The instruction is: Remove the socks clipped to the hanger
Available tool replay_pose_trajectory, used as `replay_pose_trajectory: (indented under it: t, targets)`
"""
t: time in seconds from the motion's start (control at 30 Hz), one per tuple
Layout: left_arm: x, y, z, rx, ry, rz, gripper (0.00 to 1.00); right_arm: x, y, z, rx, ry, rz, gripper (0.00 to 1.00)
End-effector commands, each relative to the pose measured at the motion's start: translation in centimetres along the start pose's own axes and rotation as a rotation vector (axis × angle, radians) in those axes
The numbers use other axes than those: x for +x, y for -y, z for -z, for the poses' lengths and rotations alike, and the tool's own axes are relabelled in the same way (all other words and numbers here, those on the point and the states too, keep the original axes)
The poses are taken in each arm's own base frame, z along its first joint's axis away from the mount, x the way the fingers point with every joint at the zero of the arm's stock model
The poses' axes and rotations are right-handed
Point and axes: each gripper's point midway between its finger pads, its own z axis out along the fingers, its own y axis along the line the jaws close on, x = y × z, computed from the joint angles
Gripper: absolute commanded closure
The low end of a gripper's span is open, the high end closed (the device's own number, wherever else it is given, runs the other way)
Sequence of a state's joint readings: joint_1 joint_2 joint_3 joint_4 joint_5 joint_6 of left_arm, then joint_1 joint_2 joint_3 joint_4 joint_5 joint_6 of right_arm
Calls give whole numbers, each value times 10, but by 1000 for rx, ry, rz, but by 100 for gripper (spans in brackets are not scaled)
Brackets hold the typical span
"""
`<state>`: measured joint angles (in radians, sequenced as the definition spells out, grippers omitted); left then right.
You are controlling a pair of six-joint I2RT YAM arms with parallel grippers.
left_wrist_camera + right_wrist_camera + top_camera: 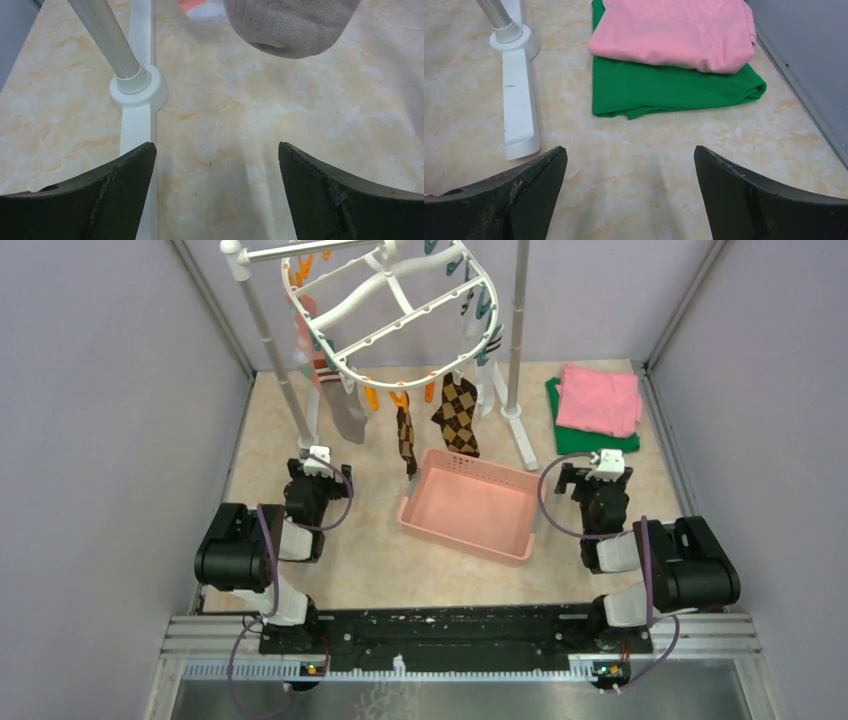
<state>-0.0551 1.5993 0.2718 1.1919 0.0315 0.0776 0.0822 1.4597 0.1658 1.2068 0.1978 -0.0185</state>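
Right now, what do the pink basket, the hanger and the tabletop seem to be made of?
The basket looks like moulded plastic: matte pink, with rows of small holes in its wall. The hanger seems plastic too: smooth white bars. The tabletop shows beige marble veining with a soft sheen; stone or printed laminate, I cannot tell which.

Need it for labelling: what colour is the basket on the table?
Pink; the basket shows best in the top external view.
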Motion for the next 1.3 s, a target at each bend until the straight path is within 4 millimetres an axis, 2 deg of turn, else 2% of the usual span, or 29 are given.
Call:
replay_pose_trajectory:
  t: [0.0,0.13,0.27,0.37,0.4,0.47,0.57,0.63,0.7,0.73,0.8,0.83,0.9,0.97,1.07,1.17,1.27]
  targets:
    - [-9,-1,0,-6,33,-5,1,-12,9,-6,46,35,-19,1]
    - [-10,-1,0,-6,33,-4,1,-13,12,-5,59,41,-21,1]
    - [-18,-1,-5,12,28,-1,1,-39,28,-5,170,37,-79,1]
    - [-28,2,-21,70,-140,-23,1,-66,29,-1,196,17,-172,1]
    - [-32,3,-23,81,-200,-20,1,-70,26,3,187,-10,-222,1]
    - [-40,3,-24,96,-282,-25,1,-93,7,6,94,25,-359,1]
    - [-50,4,-16,145,-355,-80,1,-116,-23,14,-50,45,-611,1]
    - [-54,9,-4,194,-390,-96,1,-120,-33,21,-78,26,-789,1]
    - [-57,16,14,239,-423,-74,1,-125,-44,28,-138,17,-893,1]
    - [-64,19,20,259,-412,-63,1,-131,-53,31,-207,31,-898,1]
    - [-83,24,34,279,-380,-33,1,-128,-76,33,-321,-27,-830,1]
    - [-94,27,40,289,-359,-11,1,-128,-85,26,-324,-98,-771,1]
    - [-118,32,51,311,-307,16,1,-113,-100,22,-278,-230,-624,1]
    - [-137,39,64,347,-279,37,1,-112,-114,26,-271,-277,-522,1]
    - [-155,45,81,377,-264,51,1,-120,-131,38,-285,-284,-449,1]
    - [-164,47,96,394,-260,38,1,-127,-137,50,-267,-249,-382,1]
    - [-175,56,111,452,-250,37,1,-117,-131,58,-179,-309,-358,1]
